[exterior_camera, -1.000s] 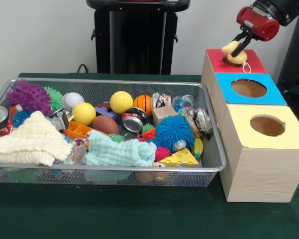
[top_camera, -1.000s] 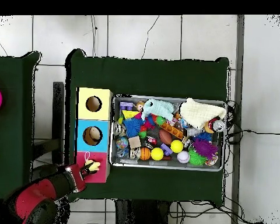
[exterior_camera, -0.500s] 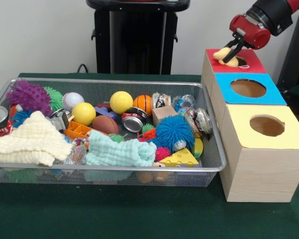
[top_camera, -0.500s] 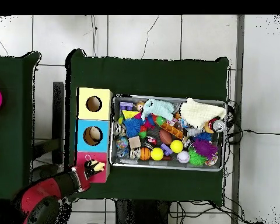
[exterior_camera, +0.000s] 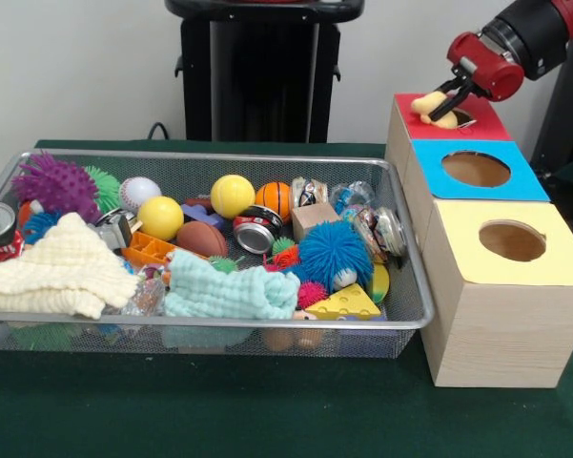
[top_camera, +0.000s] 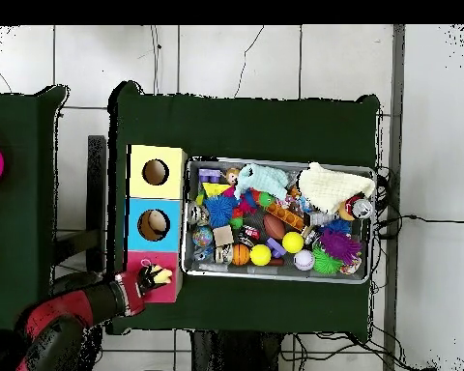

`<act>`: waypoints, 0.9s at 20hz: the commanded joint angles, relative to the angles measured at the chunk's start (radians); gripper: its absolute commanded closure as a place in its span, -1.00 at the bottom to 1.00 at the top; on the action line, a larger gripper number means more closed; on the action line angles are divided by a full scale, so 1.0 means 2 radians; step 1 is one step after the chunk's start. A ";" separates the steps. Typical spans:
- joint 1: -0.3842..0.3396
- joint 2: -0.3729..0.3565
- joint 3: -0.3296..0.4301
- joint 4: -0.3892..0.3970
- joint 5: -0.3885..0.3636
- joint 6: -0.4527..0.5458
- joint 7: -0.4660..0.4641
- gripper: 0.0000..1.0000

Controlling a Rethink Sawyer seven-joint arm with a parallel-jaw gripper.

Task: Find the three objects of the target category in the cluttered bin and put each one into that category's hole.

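The end effector (exterior_camera: 442, 98), at the upper right of the front view, is clamped on a yellow plush toy (exterior_camera: 433, 105). The toy lies on the red box (exterior_camera: 486, 119), just left of its hole (exterior_camera: 462, 118), which shows beside and partly behind it. The toy's long axis runs roughly left to right. The coming move likely turns on shifting the toy right, over the hole.

The front view shows the grip and the hole edge. The overhead view shows the toy (top_camera: 158, 274) over the red top, hole hidden. The bin (exterior_camera: 412, 315) remains cluttered.
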 commanded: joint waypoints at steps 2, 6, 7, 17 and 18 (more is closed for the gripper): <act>-0.018 0.059 0.039 -0.097 0.003 0.078 0.157 1.00; -0.024 0.063 0.036 -0.115 0.003 0.089 0.152 1.00; -0.025 0.063 0.038 -0.117 0.004 0.089 0.150 1.00; -0.039 0.018 0.068 -0.088 0.015 0.058 0.104 1.00; -0.041 0.013 0.072 -0.084 0.016 0.056 0.101 1.00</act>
